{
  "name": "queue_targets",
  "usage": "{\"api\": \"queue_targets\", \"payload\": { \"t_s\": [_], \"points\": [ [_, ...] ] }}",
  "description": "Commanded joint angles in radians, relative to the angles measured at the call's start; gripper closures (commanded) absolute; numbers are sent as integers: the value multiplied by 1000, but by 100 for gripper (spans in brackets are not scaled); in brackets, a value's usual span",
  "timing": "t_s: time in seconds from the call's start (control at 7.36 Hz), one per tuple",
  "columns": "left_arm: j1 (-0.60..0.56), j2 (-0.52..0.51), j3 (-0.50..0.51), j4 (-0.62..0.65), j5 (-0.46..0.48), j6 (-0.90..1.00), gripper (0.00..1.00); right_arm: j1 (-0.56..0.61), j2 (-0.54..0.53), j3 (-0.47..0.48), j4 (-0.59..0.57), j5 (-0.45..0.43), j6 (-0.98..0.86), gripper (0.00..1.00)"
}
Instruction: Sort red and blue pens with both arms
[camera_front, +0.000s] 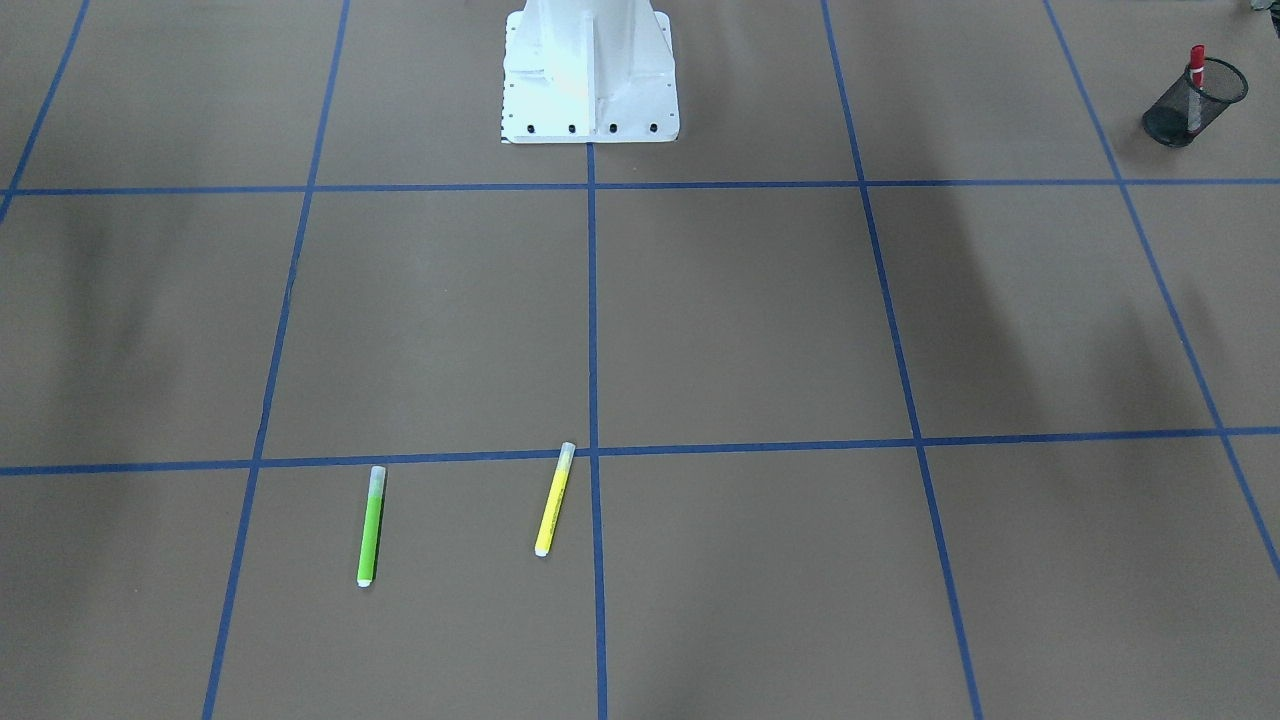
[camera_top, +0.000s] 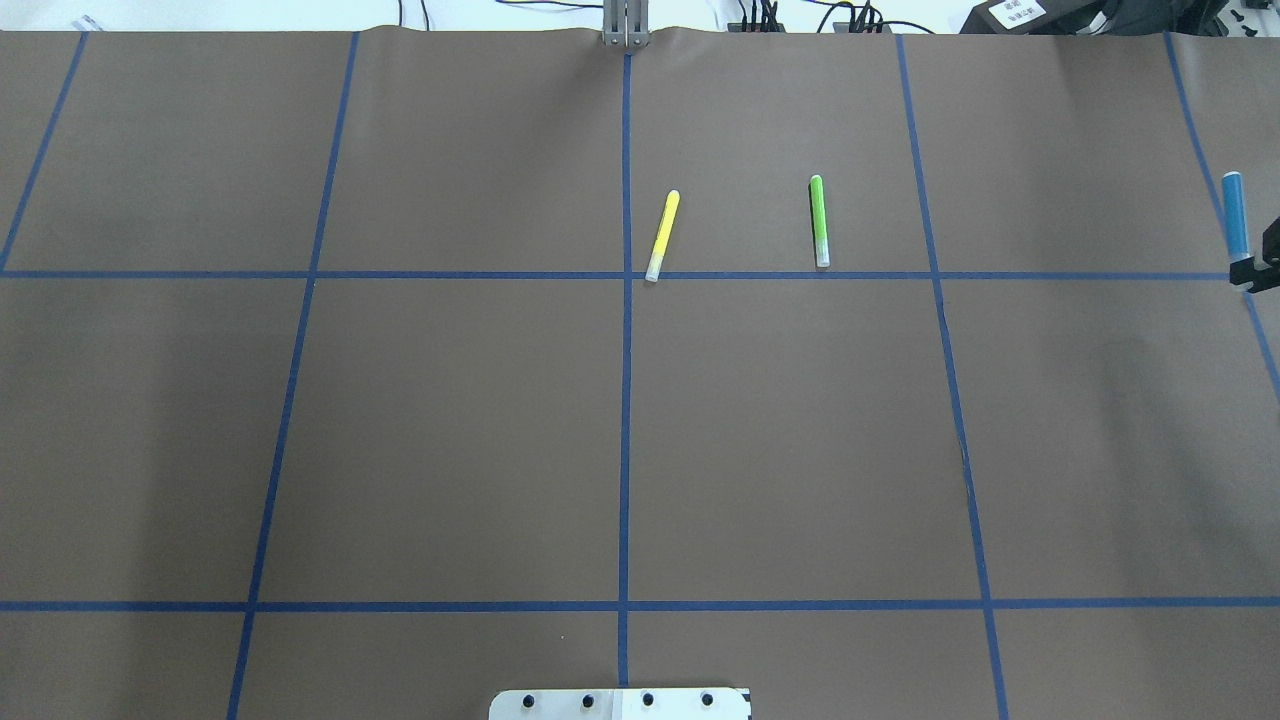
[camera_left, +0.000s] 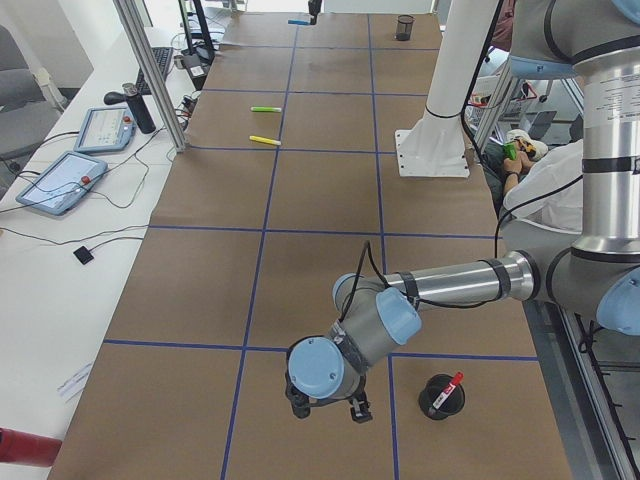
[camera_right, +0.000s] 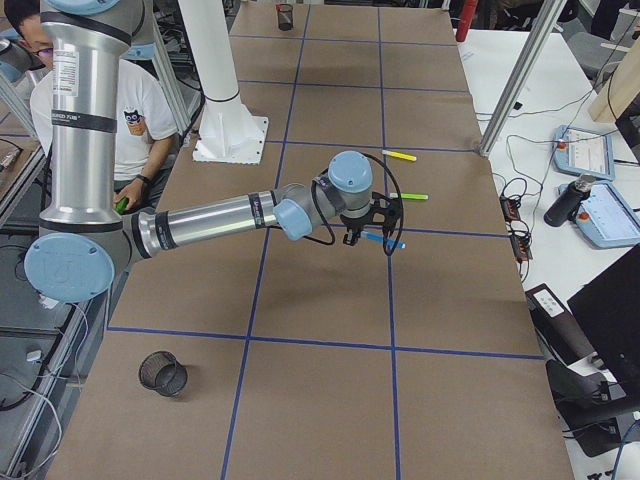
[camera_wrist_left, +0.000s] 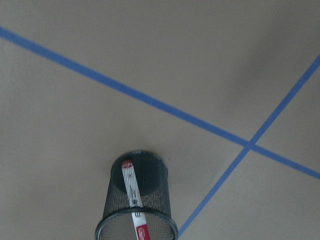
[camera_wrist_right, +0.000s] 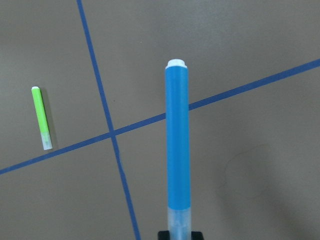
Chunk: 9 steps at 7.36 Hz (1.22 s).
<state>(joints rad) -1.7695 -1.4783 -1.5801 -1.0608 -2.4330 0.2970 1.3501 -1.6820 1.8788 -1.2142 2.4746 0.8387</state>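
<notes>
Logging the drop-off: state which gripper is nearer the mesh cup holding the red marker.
Left. The left gripper hangs just beside the mesh cup; the right gripper holds the blue pen far off, across the table.

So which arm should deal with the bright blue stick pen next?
Right. The right gripper holds the bright blue stick pen above the table; the left gripper is beside the black mesh cup with the red-capped white marker inside.

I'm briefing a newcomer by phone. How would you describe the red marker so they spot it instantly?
On the brown table, find the black mesh cup near the left arm. The red marker leans inside it: white barrel, red cap, the only pen in a cup.
</notes>
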Motion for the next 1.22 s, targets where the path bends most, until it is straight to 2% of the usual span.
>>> {"api": "queue_targets", "payload": {
  "t_s": [0.0,0.14,0.27,0.41,0.68,0.95,1.09],
  "points": [
    [56,-92,-1,-78,-113,-7,0,53,-30,-33,-54,-81,-187,100],
    [77,-102,0,-181,-124,-31,0,76,-31,-35,-133,-114,-304,100],
    [115,-121,2,-315,-123,-164,0,124,-28,-32,-259,-159,-449,100],
    [154,-138,3,-414,-123,-317,0,161,-28,-29,-366,-163,-572,100],
    [226,-186,0,-488,-126,-451,0,181,-50,-23,-534,-164,-721,100],
    [242,-226,-3,-507,-127,-485,0,199,-102,-15,-721,-164,-931,100],
    [251,-246,-1,-507,-162,-498,0,227,-142,6,-819,-187,-1037,100]
  ]
}}
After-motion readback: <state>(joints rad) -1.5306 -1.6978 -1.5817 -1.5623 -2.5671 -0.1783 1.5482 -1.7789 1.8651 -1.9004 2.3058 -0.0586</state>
